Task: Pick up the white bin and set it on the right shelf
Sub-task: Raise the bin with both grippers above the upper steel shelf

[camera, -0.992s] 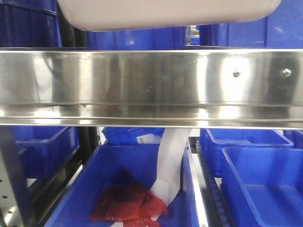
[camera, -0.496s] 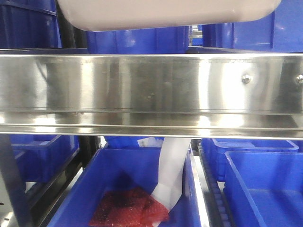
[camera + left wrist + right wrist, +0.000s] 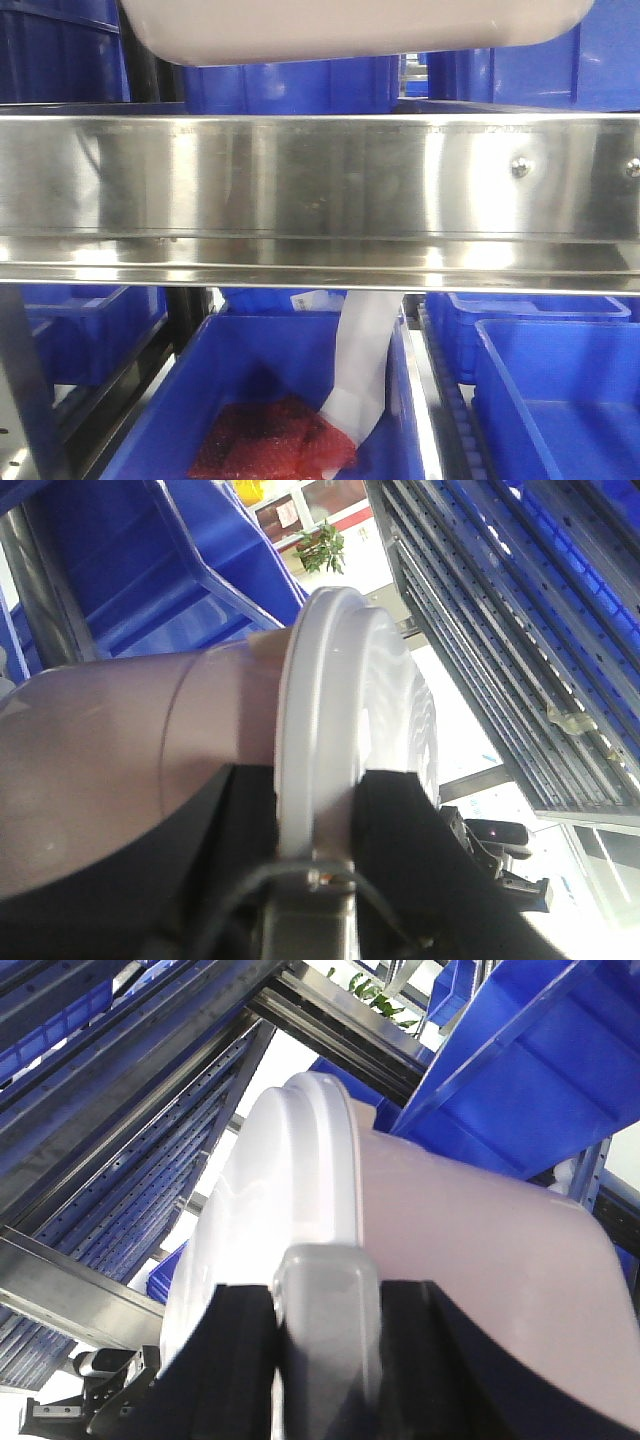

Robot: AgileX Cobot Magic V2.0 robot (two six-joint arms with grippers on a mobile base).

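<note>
The white bin (image 3: 350, 25) hangs at the top of the front view, its rounded underside above the right shelf's shiny steel rail (image 3: 300, 190), which bears rivets at the right. In the left wrist view my left gripper (image 3: 318, 780) is shut on the rim of the bin's glossy lid (image 3: 370, 700), beside the translucent body (image 3: 100, 770). In the right wrist view my right gripper (image 3: 330, 1295) is shut on a grey latch at the lid's edge, with the bin's body (image 3: 480, 1260) to its right. The bin is held off the shelf between both grippers.
Blue bins (image 3: 540, 390) stand on the lower level under the rail; one holds red bubble wrap (image 3: 270, 440) and a white bag (image 3: 365, 360). More blue bins (image 3: 290, 85) sit behind the rail on the shelf level. A dark upright (image 3: 25, 390) stands at the left.
In the front view the rail and its rivets shifted right and slightly down a second ago, then stayed still. The bin keeps its place at the top. Both grips are unchanged.
</note>
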